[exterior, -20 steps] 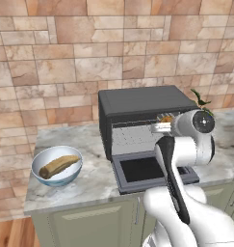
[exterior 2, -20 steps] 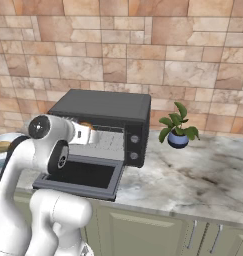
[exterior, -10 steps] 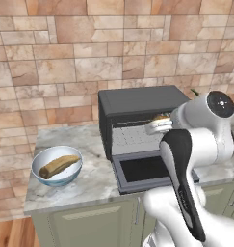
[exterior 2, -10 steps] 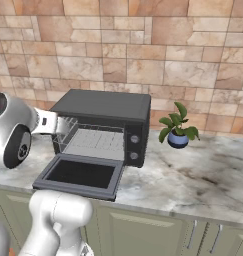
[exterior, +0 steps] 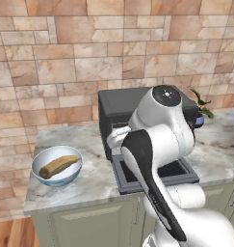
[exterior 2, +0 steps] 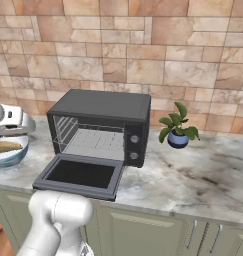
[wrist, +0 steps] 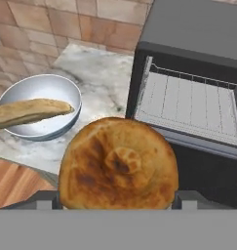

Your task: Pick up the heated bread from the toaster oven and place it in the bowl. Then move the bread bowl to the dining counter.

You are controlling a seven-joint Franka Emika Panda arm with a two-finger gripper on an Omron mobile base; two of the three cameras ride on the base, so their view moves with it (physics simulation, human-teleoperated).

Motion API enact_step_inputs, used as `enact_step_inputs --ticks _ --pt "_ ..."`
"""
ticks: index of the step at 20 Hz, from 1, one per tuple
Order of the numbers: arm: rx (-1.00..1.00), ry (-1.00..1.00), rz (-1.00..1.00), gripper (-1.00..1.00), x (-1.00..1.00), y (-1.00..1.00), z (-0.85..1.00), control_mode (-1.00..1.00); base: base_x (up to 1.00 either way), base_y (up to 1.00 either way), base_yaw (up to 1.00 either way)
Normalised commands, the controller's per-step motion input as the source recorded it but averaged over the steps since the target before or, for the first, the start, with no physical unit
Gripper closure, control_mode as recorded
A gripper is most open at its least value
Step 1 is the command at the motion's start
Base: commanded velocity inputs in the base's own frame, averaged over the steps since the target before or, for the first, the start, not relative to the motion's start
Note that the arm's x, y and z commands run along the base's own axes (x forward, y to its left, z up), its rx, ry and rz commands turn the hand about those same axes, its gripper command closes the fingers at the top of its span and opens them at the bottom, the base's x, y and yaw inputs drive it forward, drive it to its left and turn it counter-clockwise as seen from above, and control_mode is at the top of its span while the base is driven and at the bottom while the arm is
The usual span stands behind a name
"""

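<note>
Between gripper (wrist: 118, 197) fingertips: heated bread (wrist: 118, 165), clamped, up off counter (exterior 2: 193, 175). Nr counter's left edge: bowl (exterior: 57, 166) w/ long tan loaf (exterior: 58, 165) across it. Just right of bowl: toaster oven (exterior 2: 100, 127), door (exterior 2: 80, 175) dropped open over front edge, rack bare.

A round browned bun (wrist: 118, 163) sits at six o'clock between the gripper's (wrist: 118, 200) finger tips. At ten o'clock a bowl (wrist: 40, 105) holds a long loaf (wrist: 29, 111); the open toaster oven (wrist: 190, 97) sits at two o'clock.
</note>
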Motion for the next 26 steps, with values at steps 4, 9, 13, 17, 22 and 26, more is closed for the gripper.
enact_step_inputs --ticks 4,9,13,17,22,26 --pt "0.0 0.11 0.06 1.0 0.47 1.0 -0.61 -1.0 0.0 0.0 0.0" --pt "0.0 0.12 0.05 1.0 0.49 1.0 -0.64 -1.0 0.0 0.0 0.0" --pt "0.0 0.15 0.04 1.0 0.61 1.0 -0.55 -1.0 0.0 0.0 0.0" --pt "0.0 0.17 0.04 1.0 0.68 0.86 -0.51 -1.0 0.0 0.0 0.0" --pt "-0.05 0.04 0.0 1.0 0.78 0.45 -0.46 -1.0 0.0 0.0 0.0" --pt "-0.08 0.04 0.0 -1.0 0.79 0.35 -0.53 -1.0 0.0 0.0 0.0"
